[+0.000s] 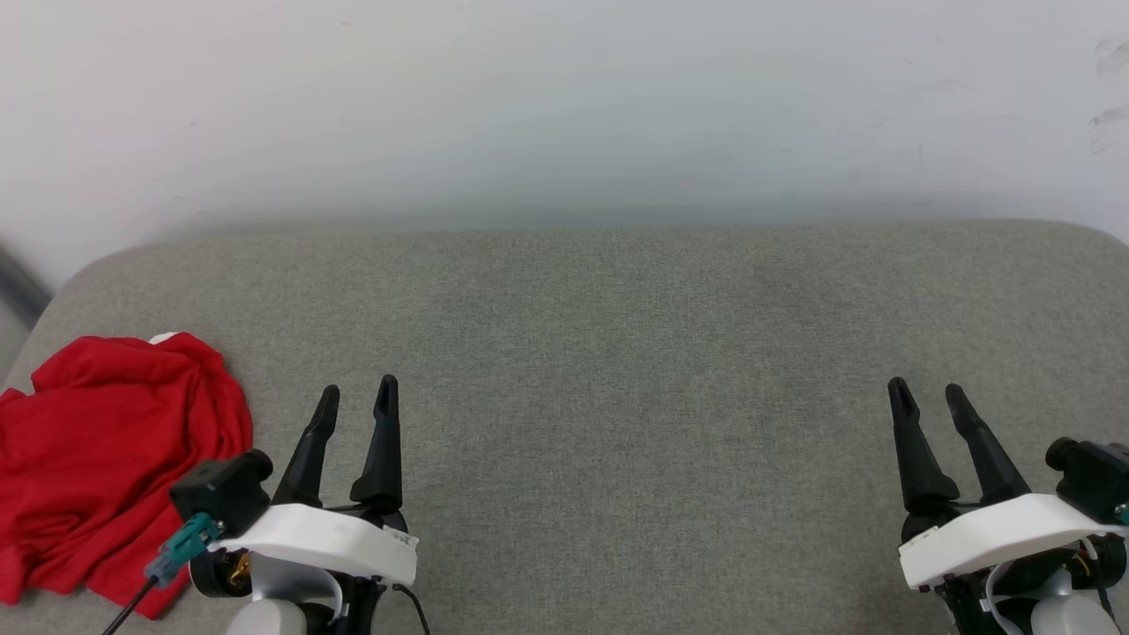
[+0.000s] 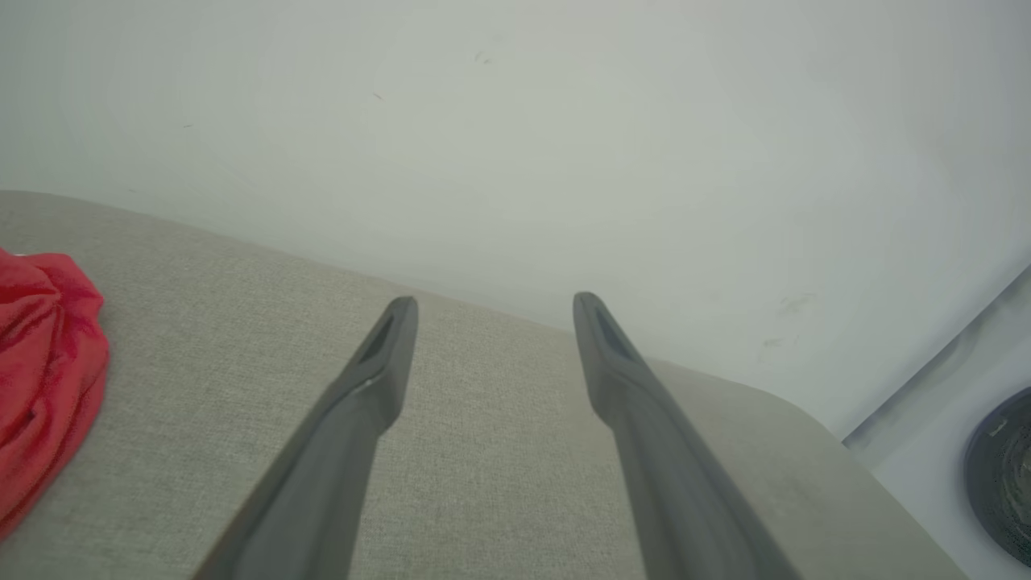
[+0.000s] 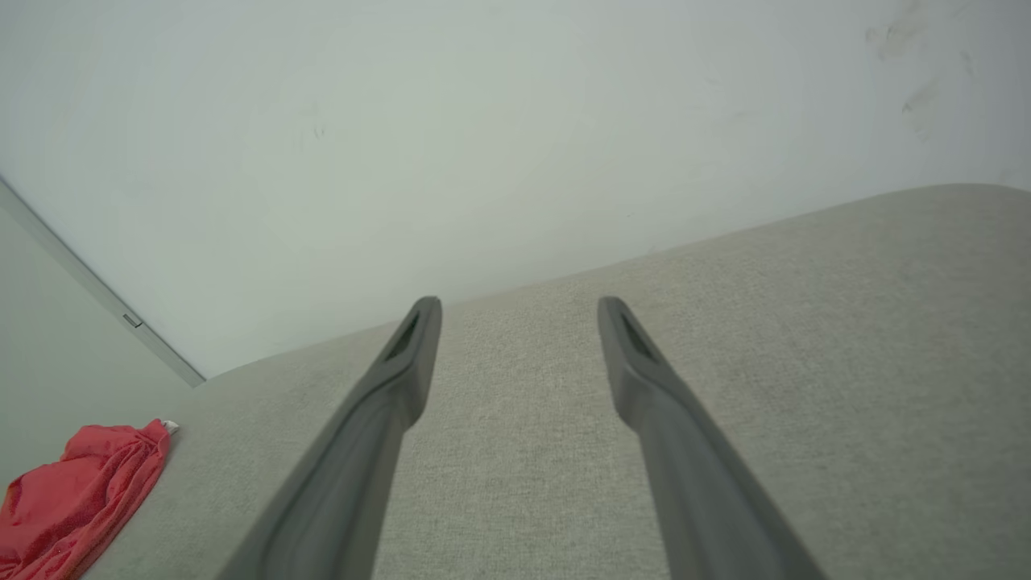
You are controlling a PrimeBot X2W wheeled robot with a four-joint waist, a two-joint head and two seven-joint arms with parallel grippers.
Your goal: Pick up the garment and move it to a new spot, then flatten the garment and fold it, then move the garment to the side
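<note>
1. Red, crumpled soft-cloth garment (image 1: 115, 459) lies heaped at the near left of the grey woven-fabric surface (image 1: 617, 353). It is just beside the left gripper (image 1: 359, 390) and well apart from the right gripper (image 1: 926, 388).
2. Both grippers are empty, each with its long dark fingers spread apart and pointing toward the pale wall (image 1: 564, 106).
3. The cloth looks light, thin and limp, so it will likely drape and sag when lifted, with no risk of breakage. A raised fold on the side nearest the left gripper seems the easiest place to pinch.
4. Bunched up, the garment shows no clear heading. A small white patch, perhaps a collar label, peeks out at its far edge. The heap runs off the head view's left edge, so its long axis cannot be told.
</note>
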